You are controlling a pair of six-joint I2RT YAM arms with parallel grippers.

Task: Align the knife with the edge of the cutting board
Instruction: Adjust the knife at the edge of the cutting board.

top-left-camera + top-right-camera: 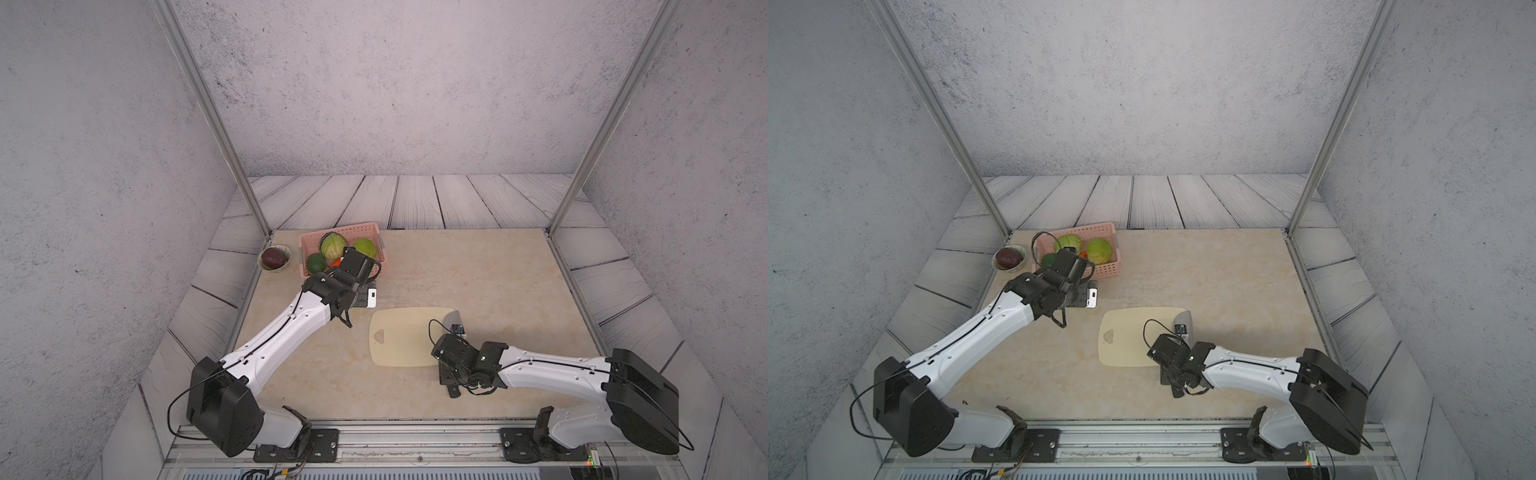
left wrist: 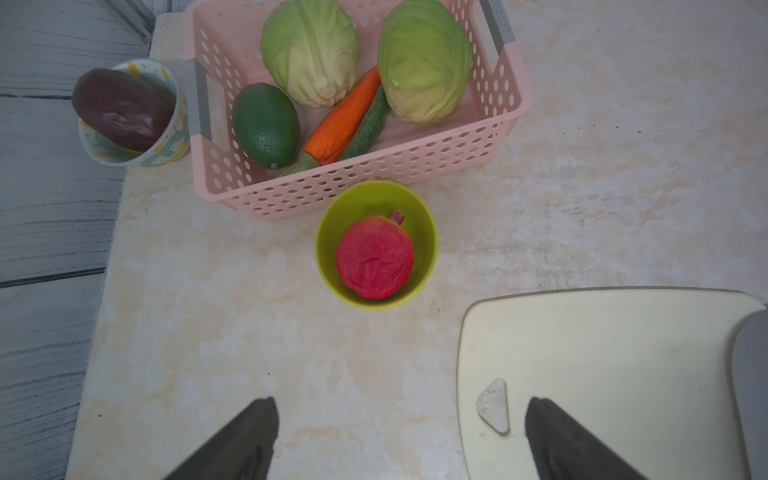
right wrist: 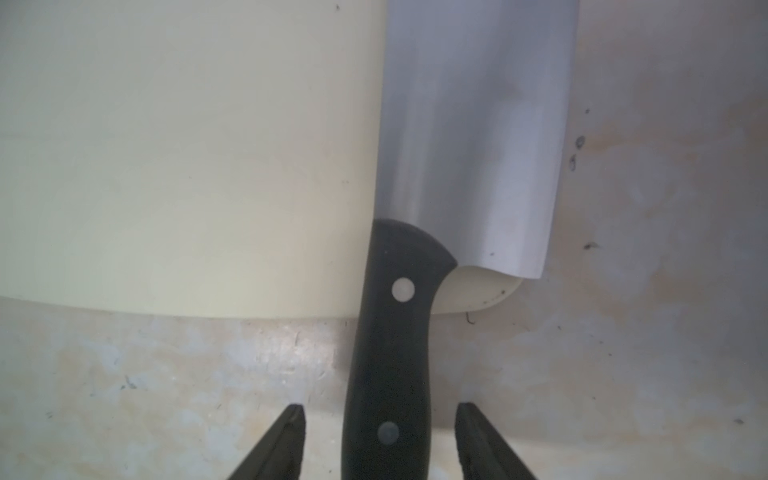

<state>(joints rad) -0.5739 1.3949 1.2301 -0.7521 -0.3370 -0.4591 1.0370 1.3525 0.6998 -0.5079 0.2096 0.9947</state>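
The knife (image 3: 469, 137) lies flat with its grey blade over the right end of the cream cutting board (image 3: 187, 166), running along that short edge. Its black riveted handle (image 3: 390, 353) sticks out past the board's near edge onto the table. My right gripper (image 3: 380, 409) straddles the handle, open, with a gap on each side of it. In both top views the board (image 1: 403, 336) lies mid-table, and only the blade's far end (image 1: 453, 318) shows beyond the right wrist. My left gripper (image 2: 401, 401) hangs open and empty above the table, just off the board's left end (image 2: 602, 374).
A pink basket (image 2: 353, 183) with two cabbages, a carrot, a cucumber and an avocado stands at the back left. In front of it is a green bowl (image 2: 428, 232) holding a pomegranate. A patterned cup (image 2: 137, 153) with a dark purple fruit sits at the table's left corner.
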